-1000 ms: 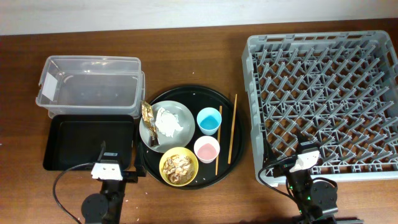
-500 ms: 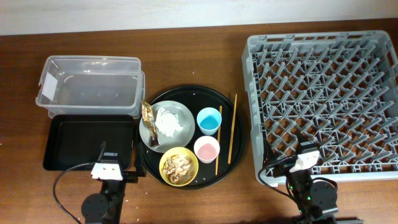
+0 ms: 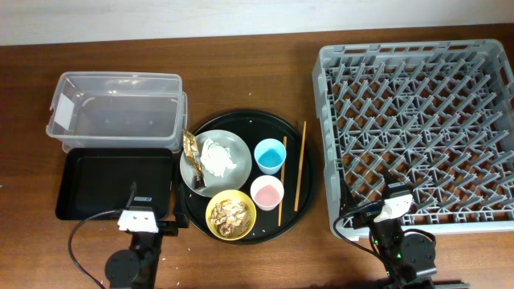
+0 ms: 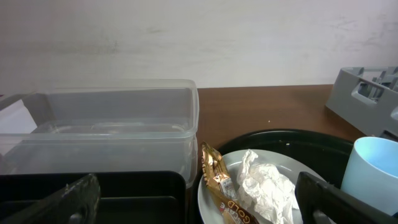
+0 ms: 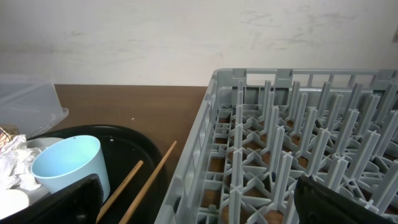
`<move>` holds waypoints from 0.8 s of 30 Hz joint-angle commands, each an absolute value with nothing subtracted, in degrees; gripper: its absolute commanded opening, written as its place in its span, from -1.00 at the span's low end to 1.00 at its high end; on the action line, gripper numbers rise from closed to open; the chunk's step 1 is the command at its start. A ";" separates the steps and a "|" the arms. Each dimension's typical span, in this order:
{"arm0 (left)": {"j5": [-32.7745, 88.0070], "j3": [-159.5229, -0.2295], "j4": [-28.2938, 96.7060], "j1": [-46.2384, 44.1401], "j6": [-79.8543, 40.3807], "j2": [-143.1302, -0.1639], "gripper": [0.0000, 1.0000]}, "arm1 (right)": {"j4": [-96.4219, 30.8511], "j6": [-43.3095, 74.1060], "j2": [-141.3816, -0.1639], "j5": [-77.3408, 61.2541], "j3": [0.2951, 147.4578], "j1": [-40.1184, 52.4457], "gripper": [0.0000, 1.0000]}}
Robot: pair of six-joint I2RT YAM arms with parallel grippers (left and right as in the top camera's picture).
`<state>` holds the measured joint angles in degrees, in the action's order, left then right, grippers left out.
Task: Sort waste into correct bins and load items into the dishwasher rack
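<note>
A grey-green plate [image 3: 229,172] on the round black tray holds crumpled white tissue [image 3: 215,156] and a gold-brown wrapper [image 3: 191,144]. A yellow bowl [image 3: 231,215] holds beige food scraps. A light blue cup [image 3: 270,155], a pink cup [image 3: 267,193] and two chopsticks [image 3: 301,164] lie beside them. The clear tub [image 3: 116,108] and the black rectangular tray [image 3: 112,183] stand at the left, the grey rack [image 3: 426,120] at the right. My left gripper [image 4: 196,186] is open and empty, above the front of the black rectangular tray. My right gripper [image 5: 199,186] is open and empty at the rack's near-left corner [image 5: 211,143].
The round black tray [image 3: 241,117] sits between the bins and the rack. Both wrists are at the table's front edge, the left [image 3: 132,261] before the black rectangular tray, the right [image 3: 397,249] before the rack. A pale wall runs behind the table.
</note>
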<state>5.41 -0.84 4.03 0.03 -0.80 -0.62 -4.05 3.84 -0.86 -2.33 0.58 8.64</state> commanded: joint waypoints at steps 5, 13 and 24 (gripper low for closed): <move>8.67 -0.54 3.84 0.19 0.23 -0.40 0.99 | -4.23 3.44 -0.51 -3.42 0.32 8.23 0.97; 19.07 -0.80 1.17 0.16 -2.70 -0.40 0.99 | 1.23 5.04 -0.51 -10.83 0.62 8.23 0.97; 17.21 -41.01 31.88 0.16 -7.38 -31.92 0.99 | -40.75 8.62 -30.76 -14.81 47.75 8.23 0.97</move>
<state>17.32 -27.66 23.73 0.03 -7.62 -17.98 -36.84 8.29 -22.33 -14.28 37.19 8.60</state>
